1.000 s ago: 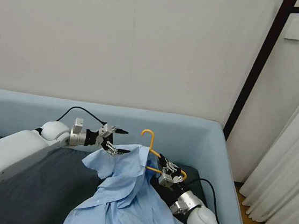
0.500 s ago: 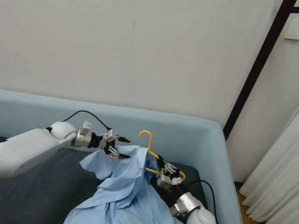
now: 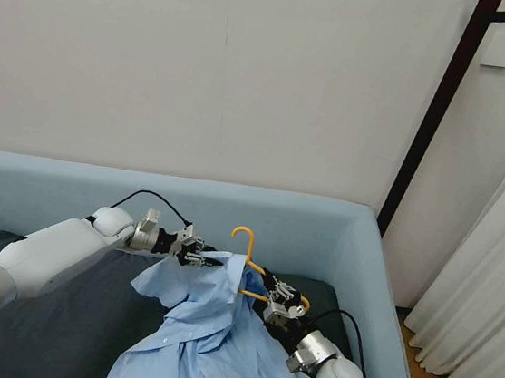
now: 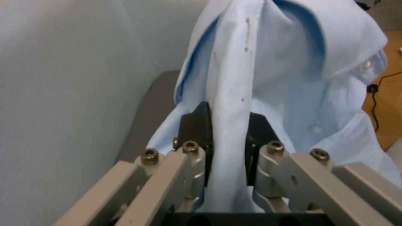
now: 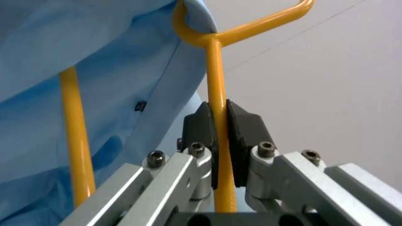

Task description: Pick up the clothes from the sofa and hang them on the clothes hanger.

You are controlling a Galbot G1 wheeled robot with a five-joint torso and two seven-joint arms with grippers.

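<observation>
Where the shirt (image 3: 207,330) hangs: over the yellow hanger (image 3: 243,239), near the sofa (image 3: 350,229) back edge.
Left gripper (image 3: 195,257): jaws pinch the shirt's edge — tight.
Right gripper (image 3: 276,293): jaws squeeze the hanger's bar.

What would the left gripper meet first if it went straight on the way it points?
The left gripper would meet more of the shirt it pinches, bunched right ahead. Behind that probably comes the hanger held by the right gripper, though depth is unclear.

left gripper (image 3: 200,258), shirt (image 3: 209,330) nearer hanger (image 3: 250,246), hanger lower
</observation>
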